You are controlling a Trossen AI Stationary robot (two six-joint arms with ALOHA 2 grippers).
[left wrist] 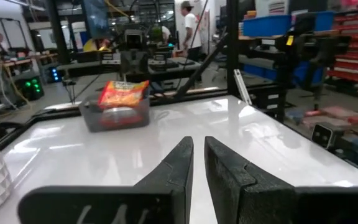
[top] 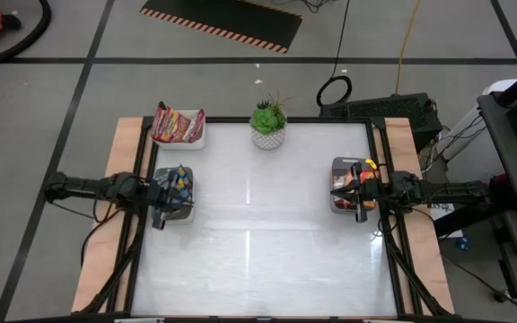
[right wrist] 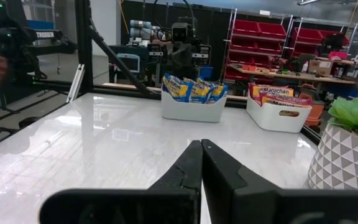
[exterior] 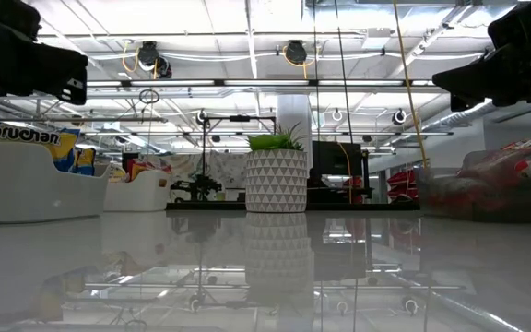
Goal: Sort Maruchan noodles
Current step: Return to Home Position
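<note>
- The left fingers [left wrist: 186, 148], a slit apart and empty, hide part of the blue packets [top: 179, 179] left of the plant [top: 268, 119].
- The right fingers [right wrist: 196, 152], closed and empty, cover some orange packets [top: 341, 182] right of the plant.
- Red packets [top: 178, 126] sit nearer the plant's left; count unclear.

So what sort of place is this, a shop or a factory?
Most likely a robotics lab or workshop. Red racks of storage bins stand in the background, there is a hazard-striped floor mat beyond the work area, and a person stands among benches loaded with equipment.
</note>
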